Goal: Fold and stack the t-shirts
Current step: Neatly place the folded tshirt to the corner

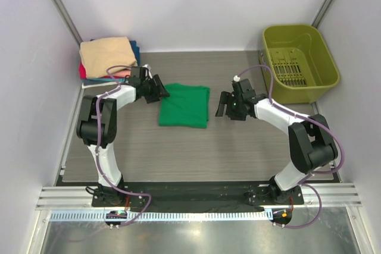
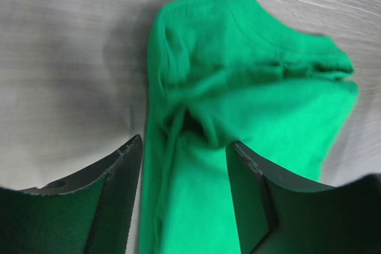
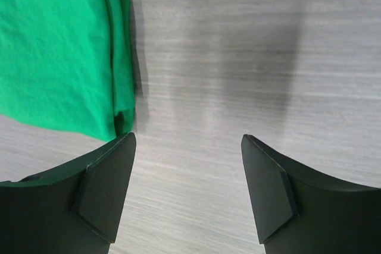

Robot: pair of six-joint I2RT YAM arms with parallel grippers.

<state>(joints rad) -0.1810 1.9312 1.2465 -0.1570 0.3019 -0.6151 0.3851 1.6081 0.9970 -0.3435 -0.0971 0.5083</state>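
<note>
Your green t-shirt (image 1: 184, 105) lies folded into a compact rectangle mid-table, flat, with its layered edges toward each arm. The fold looks done, so I judge the step in hand to be carrying it to the stack.

The left gripper (image 1: 162, 91) sits at the shirt's left edge. In its wrist view the fingers stand apart with a bunched ridge of green cloth between them, not pinched, so that hand holds nothing. It is low and lined up there because that thick edge gives the best bite on all layers at once.

The right gripper (image 1: 222, 106) is just beside the shirt's right edge, over bare table (image 1: 178, 153), with its jaws wide and empty. From that spot it could take the opposite edge and keep the fold from sagging.

The stack (image 1: 107, 57) waits in the far left corner, with the tan shirt (image 1: 107, 52) on top and pink, red and blue beneath. The olive bin (image 1: 292, 28) stands far right, well apart.
</note>
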